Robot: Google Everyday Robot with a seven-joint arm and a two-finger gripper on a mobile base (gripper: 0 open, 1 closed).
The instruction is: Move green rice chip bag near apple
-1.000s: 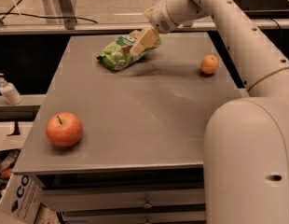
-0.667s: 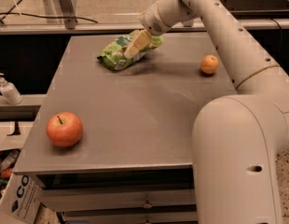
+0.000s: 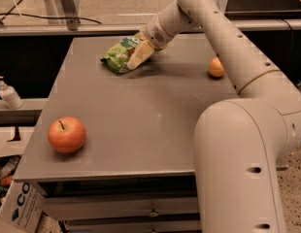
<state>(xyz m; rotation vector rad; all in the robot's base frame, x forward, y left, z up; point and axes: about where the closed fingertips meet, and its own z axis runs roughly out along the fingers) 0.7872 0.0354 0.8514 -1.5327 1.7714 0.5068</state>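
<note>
end effector shifts left and down onto the green bag

since a second ago the end effector (image 3: 140,55) has travelled left and lower along the far part of the surface (image 3: 141,125), from above the bag's right end to a spot lying across its right half. the arm (image 3: 228,42) has swung with it, and its big near joint now fills more of the right foreground. the green rice chip bag (image 3: 117,57) has hardly moved, if at all. the apple (image 3: 67,135) and the small orange fruit (image 3: 216,67) sit where they were.

the bag is bright green and crinkled, with pale markings on its upper face. it lies flat and slightly slanted near the far edge of the surface, left of centre. its right end is covered by the pale tan tip of the end effector, which touches it. i cannot tell whether the end effector is spread, pressed together or pinching the bag.

the apple, red-orange with a short dark stem, stands at the near left corner, well apart from the bag. the orange fruit rests near the far right edge, partly behind the arm. off the surface to the left stands a soap bottle (image 3: 8,95), and a cardboard box (image 3: 19,210) sits at the lower left.
</note>
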